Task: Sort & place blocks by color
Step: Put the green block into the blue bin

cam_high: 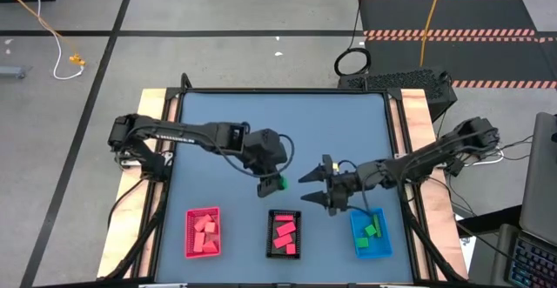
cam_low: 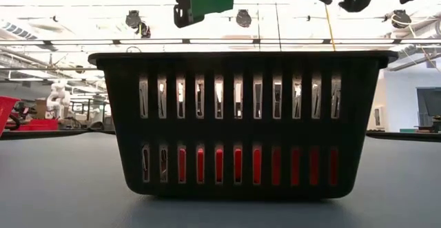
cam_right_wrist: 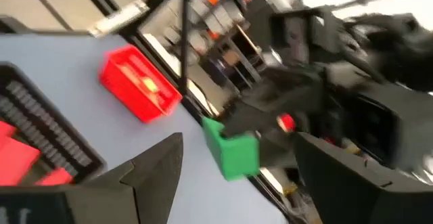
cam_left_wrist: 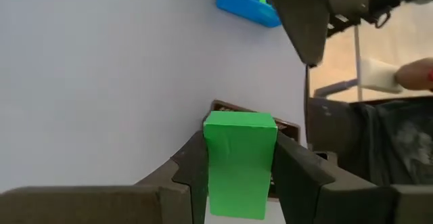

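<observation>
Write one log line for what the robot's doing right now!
left gripper: shut on green block, above table | right gripper: open, empty | blue tray: holds green blocks

The black tray [cam_low: 241, 118] hides its blocks (only red glimpsed through slots) in the low view.

green block [cam_left_wrist: 239, 163], blk tray [cam_low: 241, 125]

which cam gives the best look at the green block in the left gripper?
Left wrist view: the green block is large and clear, clamped between the left gripper fingers. High view shows a speck; low view an edge at top; right wrist view shows it blurred.
</observation>
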